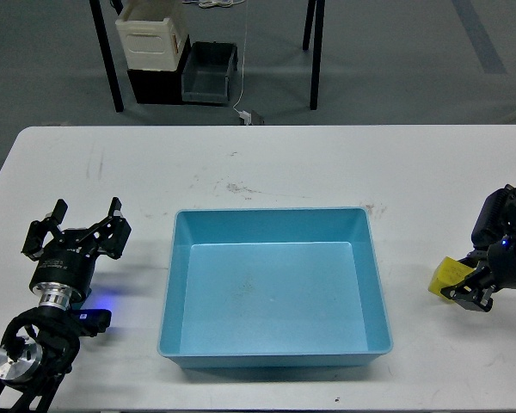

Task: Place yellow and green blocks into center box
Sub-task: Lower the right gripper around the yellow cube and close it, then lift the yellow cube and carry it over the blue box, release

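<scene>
Yellow matte cube [448, 275] sits pinched in the right gripper [461, 292] near the white counter's [267, 163] right edge, well apart from the empty light-blue plastic tray [273, 288]. Left gripper [86, 215] hangs spread wide, holding nothing. No green cube shows. A shallow pinch could drop the cube short.

The center box [275, 353] sits mid-table [241, 163] — left hand [86, 219] to its left, block [451, 275] right.

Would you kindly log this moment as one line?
left gripper open, idle | right gripper on yellow block | green block unseen | blue box empty
</scene>
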`<act>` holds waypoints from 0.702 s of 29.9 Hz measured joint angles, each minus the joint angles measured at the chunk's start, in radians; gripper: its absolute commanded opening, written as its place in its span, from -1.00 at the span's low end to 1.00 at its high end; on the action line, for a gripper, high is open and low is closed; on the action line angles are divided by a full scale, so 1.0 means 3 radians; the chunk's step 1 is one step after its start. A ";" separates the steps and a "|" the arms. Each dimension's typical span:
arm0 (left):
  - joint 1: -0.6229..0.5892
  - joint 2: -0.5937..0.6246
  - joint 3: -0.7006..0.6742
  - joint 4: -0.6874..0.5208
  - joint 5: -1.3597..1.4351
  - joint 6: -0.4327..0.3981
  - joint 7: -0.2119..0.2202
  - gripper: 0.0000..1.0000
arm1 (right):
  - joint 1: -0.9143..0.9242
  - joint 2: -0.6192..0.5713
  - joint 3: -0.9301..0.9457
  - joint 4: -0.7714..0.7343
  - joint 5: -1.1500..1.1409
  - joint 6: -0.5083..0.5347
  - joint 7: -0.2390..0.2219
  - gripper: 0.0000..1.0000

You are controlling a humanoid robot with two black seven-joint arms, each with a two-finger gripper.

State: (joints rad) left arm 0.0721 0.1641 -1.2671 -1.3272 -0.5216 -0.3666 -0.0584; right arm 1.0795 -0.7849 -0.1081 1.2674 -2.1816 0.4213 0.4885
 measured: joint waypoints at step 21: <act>-0.0026 0.0020 0.0009 -0.0014 0.0010 -0.0030 -0.0154 1.00 | 0.1280 0.0288 0.0311 0.0541 0.0006 0.0064 0.0001 -0.91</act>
State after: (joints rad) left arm 0.0642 0.1701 -1.2645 -1.3315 -0.5186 -0.3757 -0.1046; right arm 1.4634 -0.6983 -0.0148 1.4298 -2.1799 0.4406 0.4886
